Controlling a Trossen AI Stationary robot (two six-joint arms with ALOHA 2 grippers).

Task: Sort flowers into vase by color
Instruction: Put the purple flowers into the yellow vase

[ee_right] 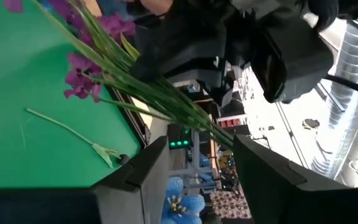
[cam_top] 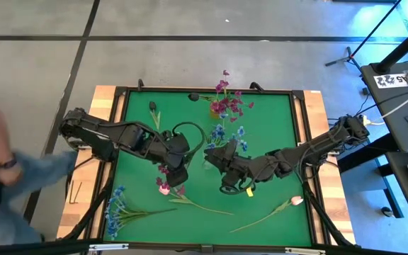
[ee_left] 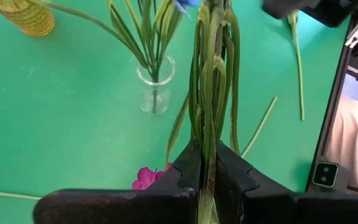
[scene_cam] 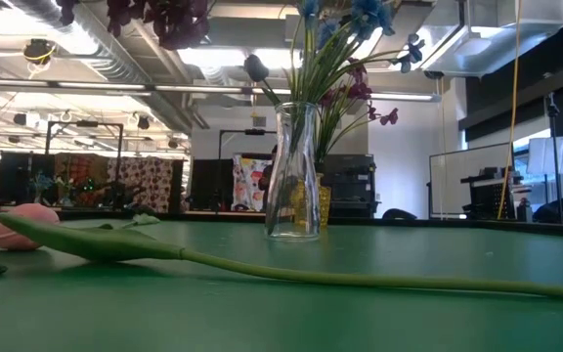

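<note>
Green wire-like stems make up the magenta-purple spray [ee_left: 211, 74] in hand: a thin bundle, light, springy and slick-skinned by the look of it, likely to twist or slip unless pinched low where the stems run together. The left gripper [ee_left: 207, 177] has its jaws clenched on exactly that part, holding the bundle upside down over the middle of the worktop [cam_top: 275, 127], close to the clear glass vase [ee_left: 155, 87] that already carries blue blossoms. The vase looks narrow-necked and easy to tip, so the stems want a straight drop rather than a sideways push. The right gripper [ee_right: 194, 171] sits just beside it with jaws parted around nothing, the same purple stems crossing in front of it. A yellow vase [cam_top: 216, 110] with purple flowers stands toward the far edge. Loose flowers lie on the green cloth: a blue spray [cam_top: 122, 209] near the left front corner, a pink tulip [cam_top: 297, 201] at the right front, another tulip [cam_top: 167, 190] near the centre. A person's sleeve [cam_top: 37, 173] shows off the left side.
</note>
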